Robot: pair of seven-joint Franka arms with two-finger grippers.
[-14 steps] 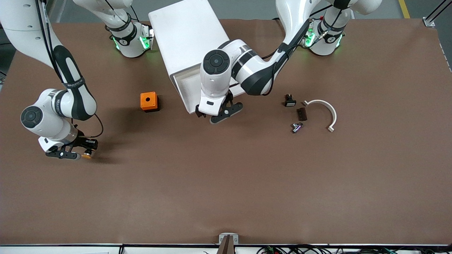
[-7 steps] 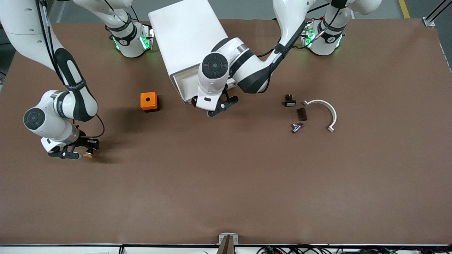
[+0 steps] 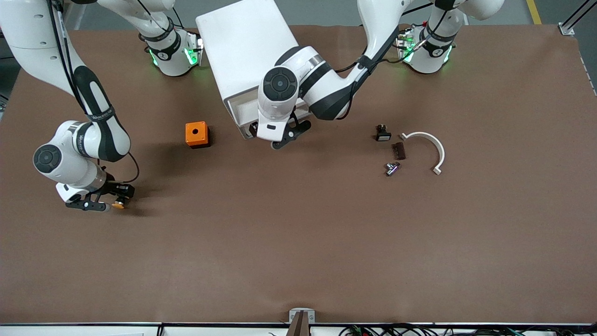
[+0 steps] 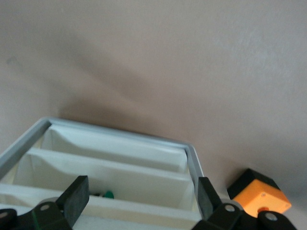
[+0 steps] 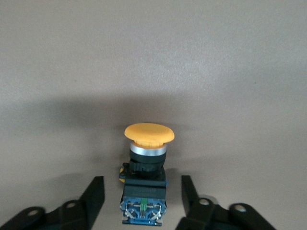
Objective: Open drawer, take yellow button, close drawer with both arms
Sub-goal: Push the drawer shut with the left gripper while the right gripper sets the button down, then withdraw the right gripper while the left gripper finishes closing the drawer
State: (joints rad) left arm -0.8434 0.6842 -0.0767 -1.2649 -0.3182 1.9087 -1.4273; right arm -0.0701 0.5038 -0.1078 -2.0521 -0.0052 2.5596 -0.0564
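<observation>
Boxy white plastic cabinet (image 3: 247, 51) at the robots' edge of the brown table (image 3: 298, 242), between the two bases. Top shallow white tray drawer w/ cream front (image 3: 242, 114) pulled partway out; left wrist view shows white dividers and a small green bit in one compartment.

Left arm's black two-finger gripper (image 3: 280, 137) high at the drawer front, jaws wide apart, nothing between; fingertips (image 4: 76, 196) framing the tray in left wrist view.

Tiny pushbutton w/ round orange cap, blue-black body (image 3: 119, 203) lying on the table toward the right arm's end, nearer the front camera than the orange cube box w/ hole (image 3: 196, 134).

Right arm's black two-finger gripper (image 3: 100, 204) down at table level by the pushbutton (image 5: 146, 179); jaws apart, one finger (image 5: 93, 199) each side of the body, gap visible, not clamped.

Toward the left arm's end: small black part w/ white face (image 3: 383, 133), dark brown block (image 3: 398, 150), small metal fitting (image 3: 392, 168), curved white plastic clip (image 3: 429, 147), all close together.
</observation>
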